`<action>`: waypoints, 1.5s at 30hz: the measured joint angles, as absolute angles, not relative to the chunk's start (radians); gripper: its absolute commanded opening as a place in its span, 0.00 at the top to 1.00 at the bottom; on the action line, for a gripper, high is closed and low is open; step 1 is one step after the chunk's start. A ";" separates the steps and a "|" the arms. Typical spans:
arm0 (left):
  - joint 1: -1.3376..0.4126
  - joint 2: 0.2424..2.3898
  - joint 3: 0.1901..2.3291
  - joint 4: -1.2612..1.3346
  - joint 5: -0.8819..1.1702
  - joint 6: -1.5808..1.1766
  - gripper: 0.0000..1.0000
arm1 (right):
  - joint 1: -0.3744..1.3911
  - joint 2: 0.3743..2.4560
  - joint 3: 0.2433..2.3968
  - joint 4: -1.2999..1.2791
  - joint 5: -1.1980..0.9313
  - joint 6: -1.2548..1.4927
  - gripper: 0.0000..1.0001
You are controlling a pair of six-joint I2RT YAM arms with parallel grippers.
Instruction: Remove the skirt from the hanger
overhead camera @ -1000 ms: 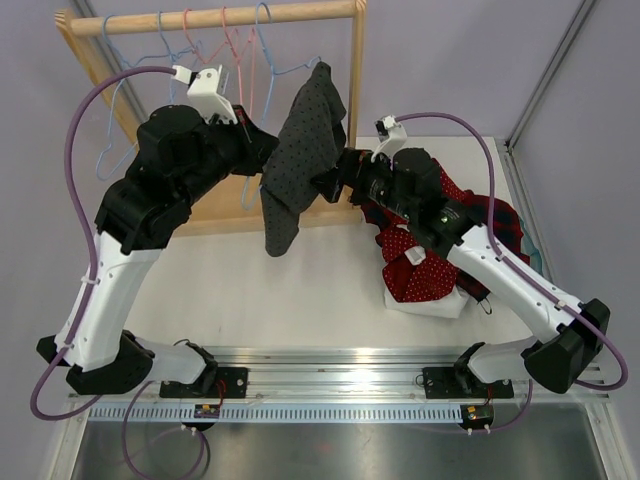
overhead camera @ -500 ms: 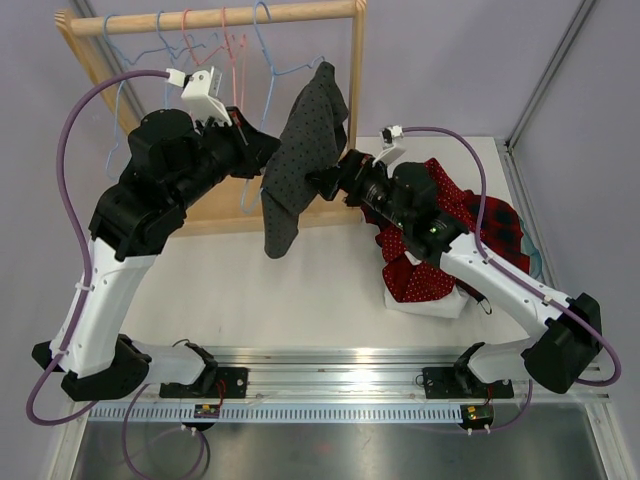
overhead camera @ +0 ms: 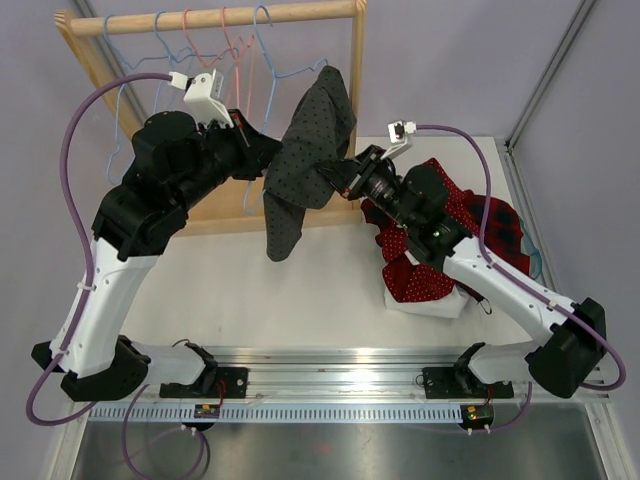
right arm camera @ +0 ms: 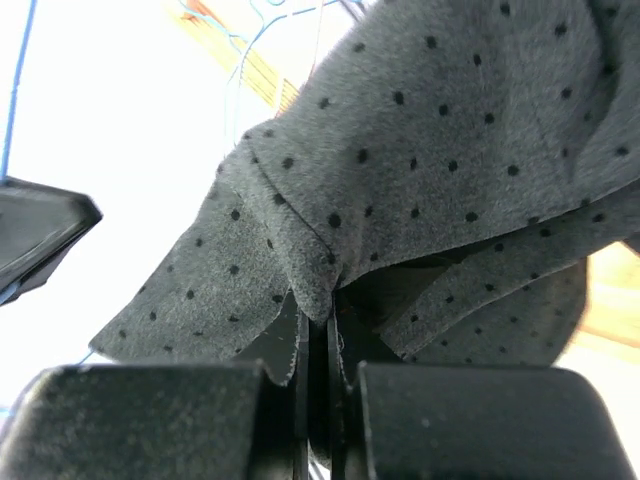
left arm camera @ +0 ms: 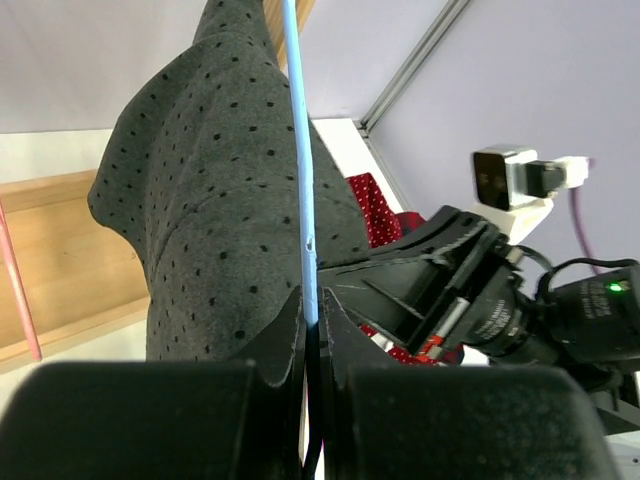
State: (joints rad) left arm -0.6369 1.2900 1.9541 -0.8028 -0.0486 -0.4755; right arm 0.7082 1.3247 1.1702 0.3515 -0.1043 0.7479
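Right gripper (right arm camera: 315, 312) pinched shut on grey black-dotted fabric skirt (right arm camera: 430, 150). Left gripper (left arm camera: 311, 322) clamps pale-blue wire hanger (left arm camera: 303, 150) just left of it. Skirt should come off rightward.

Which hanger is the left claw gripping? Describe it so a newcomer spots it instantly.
Find the wooden rack at the table's back left, with wire hangers on its top rail. The light blue hanger at the right end, pinched by the left claw, is it. It alone carries the grey dotted skirt; the others hang bare.
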 measured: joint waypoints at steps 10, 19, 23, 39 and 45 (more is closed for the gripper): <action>-0.649 1.266 1.941 -0.895 -0.159 -0.380 1.00 | 0.715 0.893 0.965 0.062 0.176 0.619 1.00; -0.661 1.173 1.885 -0.928 -0.187 -0.309 1.00 | 0.716 0.601 0.981 -0.253 0.594 0.481 1.00; -0.661 1.153 1.848 -0.926 -0.192 -0.310 1.00 | 0.717 0.682 1.117 -0.302 0.766 0.365 1.00; -0.647 1.136 1.839 -0.920 -0.355 -0.305 1.00 | 0.715 0.757 1.254 0.071 1.176 -0.155 1.00; -0.645 1.112 1.839 -0.899 -0.374 -0.306 1.00 | 0.711 0.787 1.269 0.097 1.192 -0.226 1.00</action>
State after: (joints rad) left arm -0.6453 1.1122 1.8389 -0.8986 -0.3740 -0.3058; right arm 0.7109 0.7872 1.2686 0.0971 1.1923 -0.2256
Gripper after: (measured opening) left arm 0.031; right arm 0.050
